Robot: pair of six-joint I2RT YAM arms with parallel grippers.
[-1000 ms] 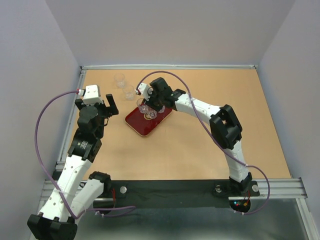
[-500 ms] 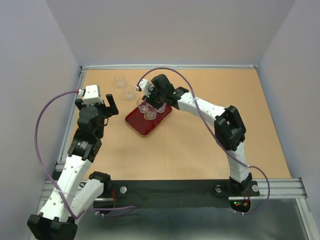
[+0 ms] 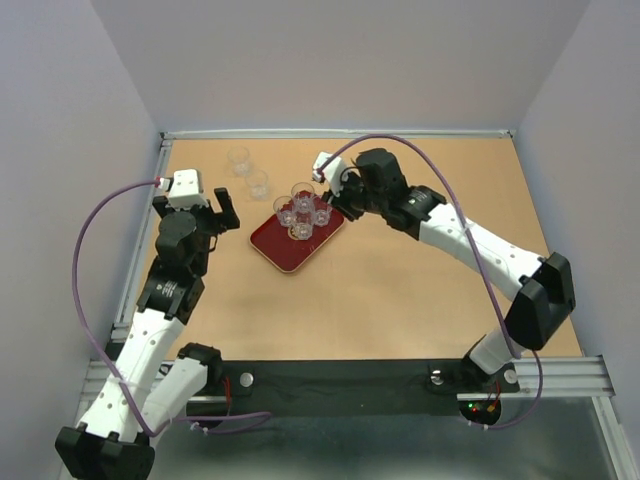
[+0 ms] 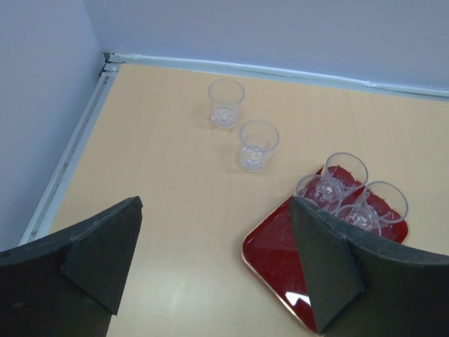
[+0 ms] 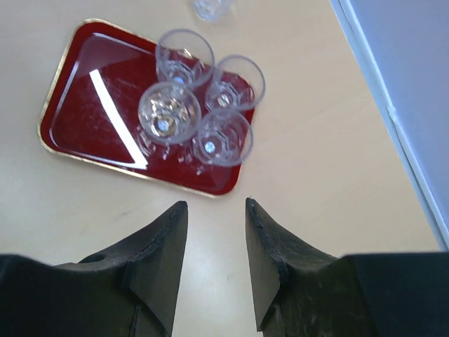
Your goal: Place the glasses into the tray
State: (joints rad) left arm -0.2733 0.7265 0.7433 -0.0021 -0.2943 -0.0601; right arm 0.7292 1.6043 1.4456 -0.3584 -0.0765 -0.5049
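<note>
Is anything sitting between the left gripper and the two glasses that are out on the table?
Nothing visible. Only bare table lies between the open left gripper and the nearer glass and farther glass. The tray, holding four glasses, sits off to the side.

The right wrist view's top edge cuts off one glass [image 5: 209, 7] beyond the tray [image 5: 77, 119].

Tan wooden table [image 3: 400, 290]; pale lavender walls [image 3: 340, 60] on three sides.
</note>
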